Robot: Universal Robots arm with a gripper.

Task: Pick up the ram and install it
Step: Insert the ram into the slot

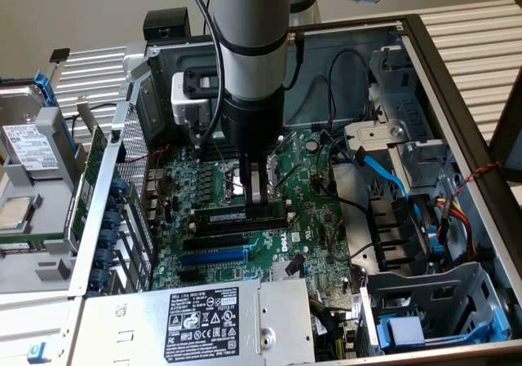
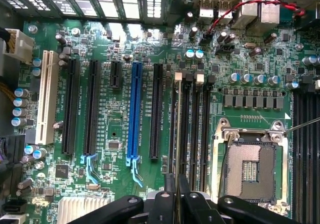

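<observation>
The ram (image 1: 228,217) is a thin green stick with black chips and a white label. It lies level just above the motherboard (image 1: 322,219), beside the open CPU socket (image 1: 232,178). My gripper (image 1: 259,199) comes straight down on it and is shut on its top edge. In the wrist view the ram (image 2: 177,134) is edge-on, a thin line between the dark fingers (image 2: 167,186) of my gripper (image 2: 176,196). It runs along the outermost black memory slot (image 2: 192,129), on the side towards the blue expansion slot (image 2: 134,114). Whether it is seated I cannot tell.
The computer case lies open with metal walls all round. A power supply (image 1: 204,317) sits at the front, drive cages (image 1: 440,309) and a blue cable at the exterior view's right, and loose wires cross near the socket. A hard drive (image 1: 28,142) lies outside, at the exterior view's left.
</observation>
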